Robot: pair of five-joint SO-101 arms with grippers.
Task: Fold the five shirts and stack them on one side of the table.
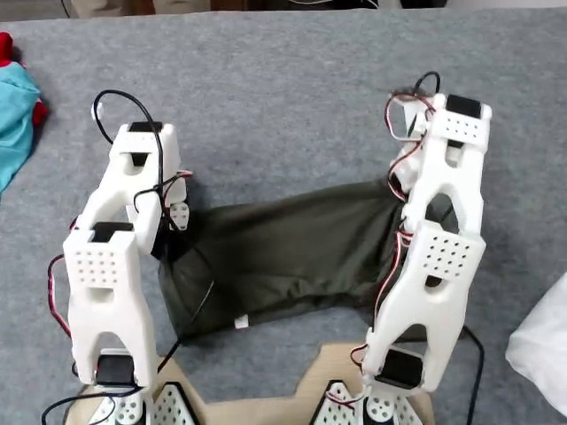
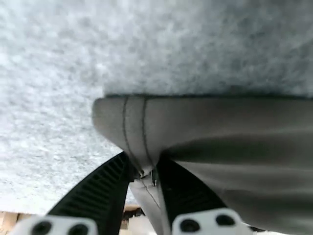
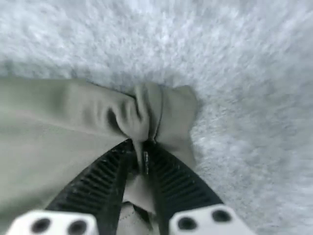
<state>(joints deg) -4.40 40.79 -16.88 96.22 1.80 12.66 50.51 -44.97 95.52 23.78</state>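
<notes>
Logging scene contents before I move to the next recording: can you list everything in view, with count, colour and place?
dark olive-green fabric shirt: 1, olive green, mid-table, stretched between the two arms
teal cloth: 1, teal, table's left edge, cut off by the frame
red item: 1, red, next to the teal cloth; too little shows to identify
white crumpled item: 1, white, table's right edge
grey felt table: 1, grey, under everything
light wooden board: 1, tan, near edge, under the arm bases
left arm: 1, white, left of the shirt
right arm: 1, white, right of the shirt
left pincer: 1, black, shut on the shirt's hemmed end
right pincer: 1, black, shut on the shirt's bunched other end
</notes>
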